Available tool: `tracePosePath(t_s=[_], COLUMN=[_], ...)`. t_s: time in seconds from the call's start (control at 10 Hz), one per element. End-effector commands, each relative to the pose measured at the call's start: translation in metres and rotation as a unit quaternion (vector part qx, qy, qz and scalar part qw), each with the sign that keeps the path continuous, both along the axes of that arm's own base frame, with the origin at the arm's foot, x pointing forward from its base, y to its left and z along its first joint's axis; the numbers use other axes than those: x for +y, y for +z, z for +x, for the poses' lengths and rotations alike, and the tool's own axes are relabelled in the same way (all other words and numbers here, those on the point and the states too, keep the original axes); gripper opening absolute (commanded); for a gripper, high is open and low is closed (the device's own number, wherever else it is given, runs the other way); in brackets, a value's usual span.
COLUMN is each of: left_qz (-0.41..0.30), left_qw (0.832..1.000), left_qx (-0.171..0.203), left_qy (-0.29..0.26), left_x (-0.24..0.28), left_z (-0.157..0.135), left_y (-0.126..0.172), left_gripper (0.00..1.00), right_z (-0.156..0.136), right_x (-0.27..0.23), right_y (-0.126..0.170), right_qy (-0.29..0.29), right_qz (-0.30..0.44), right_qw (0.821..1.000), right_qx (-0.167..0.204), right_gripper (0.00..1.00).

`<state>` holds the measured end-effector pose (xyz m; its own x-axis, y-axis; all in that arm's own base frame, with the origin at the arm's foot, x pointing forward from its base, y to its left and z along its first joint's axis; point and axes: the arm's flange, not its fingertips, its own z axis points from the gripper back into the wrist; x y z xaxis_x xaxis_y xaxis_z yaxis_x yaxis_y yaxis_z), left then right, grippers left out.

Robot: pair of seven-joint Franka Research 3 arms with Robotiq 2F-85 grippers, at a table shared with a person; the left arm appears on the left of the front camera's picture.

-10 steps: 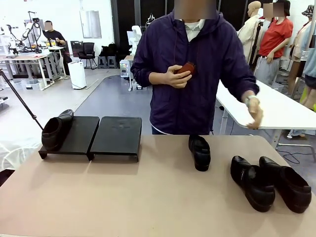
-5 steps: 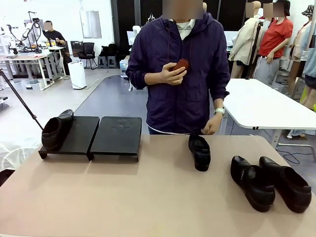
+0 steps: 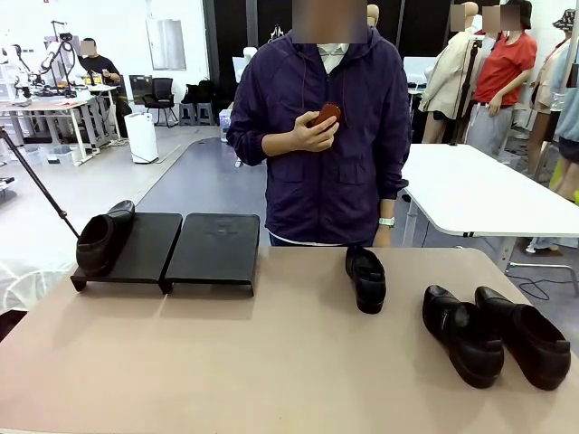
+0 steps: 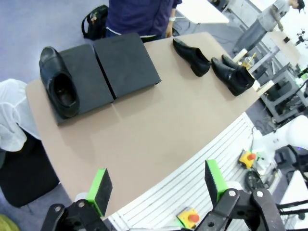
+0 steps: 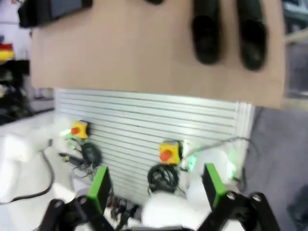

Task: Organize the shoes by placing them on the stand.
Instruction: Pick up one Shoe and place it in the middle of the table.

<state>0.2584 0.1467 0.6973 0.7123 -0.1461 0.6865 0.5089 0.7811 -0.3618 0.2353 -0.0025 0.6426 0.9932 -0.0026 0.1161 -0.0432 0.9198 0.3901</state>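
One shoe [image 3: 101, 240] sits on the stand [image 3: 213, 249] — left gripper [image 4: 156, 187] and right gripper [image 5: 156, 185] spread wide.

Bright, open workshop hall beyond a tan tabletop [image 3: 271, 362].
The grey floor [image 3: 194, 181] turns paler toward the left, and a white wall [image 3: 118, 27] meets dark panels [image 3: 231, 27] at the back. A white table [image 3: 479, 194] stands at the right and cluttered workbenches [image 3: 45, 108] at the far left. Near them are a black office chair [image 3: 163, 95] and a white boxy unit [image 3: 142, 137]. A black bag [image 4: 96, 21] lies on the floor.
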Motion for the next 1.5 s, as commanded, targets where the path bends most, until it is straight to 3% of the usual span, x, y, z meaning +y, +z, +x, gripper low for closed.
tracePosePath(t_s=[0.0, 0.1, 0.2, 0.4, 0.5, 0.6, 0.9, 1.2, 1.4], left_qz=[-0.006, -0.006, -0.006, -0.006, -0.006, -0.006, -0.006, -0.006, -0.006], left_qw=[1.000, 1.000, 1.000, 1.000, 1.000, 1.000, 1.000, 1.000, 1.000], left_qx=[-0.007, -0.007, -0.007, -0.007, -0.007, -0.007, -0.007, -0.007, -0.007], left_qy=[-0.007, -0.007, -0.007, -0.007, -0.007, -0.007, -0.007, -0.007, -0.007], left_x=[-0.001, -0.001, -0.001, -0.001, -0.001, -0.001, -0.001, -0.001, -0.001], left_z=[-0.001, -0.001, -0.001, -0.001, -0.001, -0.001, -0.001, -0.001, -0.001], left_y=[-0.002, -0.002, -0.002, -0.002, -0.002, -0.002, -0.002, -0.002, -0.002], left_gripper=[1.00, 1.00, 1.00, 1.00, 1.00, 1.00, 1.00, 1.00, 1.00], right_z=[0.055, 0.072, 0.093, 0.119, 0.108, 0.106, 0.115, 0.235, 0.303], right_x=[0.080, 0.117, 0.145, 0.168, 0.161, 0.173, 0.172, 0.193, 0.198], right_y=[-0.031, -0.056, -0.079, -0.107, -0.102, -0.104, -0.107, -0.146, -0.171], right_qy=[-0.002, 0.033, 0.026, 0.012, 0.016, 0.032, 0.032, 0.078, 0.064], right_qz=[-0.012, -0.010, 0.009, 0.007, 0.008, -0.010, -0.004, -0.055, -0.077], right_qw=[1.000, 0.999, 1.000, 0.999, 0.998, 0.999, 0.999, 0.995, 0.995], right_qx=[0.004, 0.002, -0.002, -0.047, -0.060, -0.027, -0.039, -0.006, 0.014], right_gripper=[1.00, 1.00, 1.00, 1.00, 1.00, 1.00, 1.00, 1.00, 1.00])
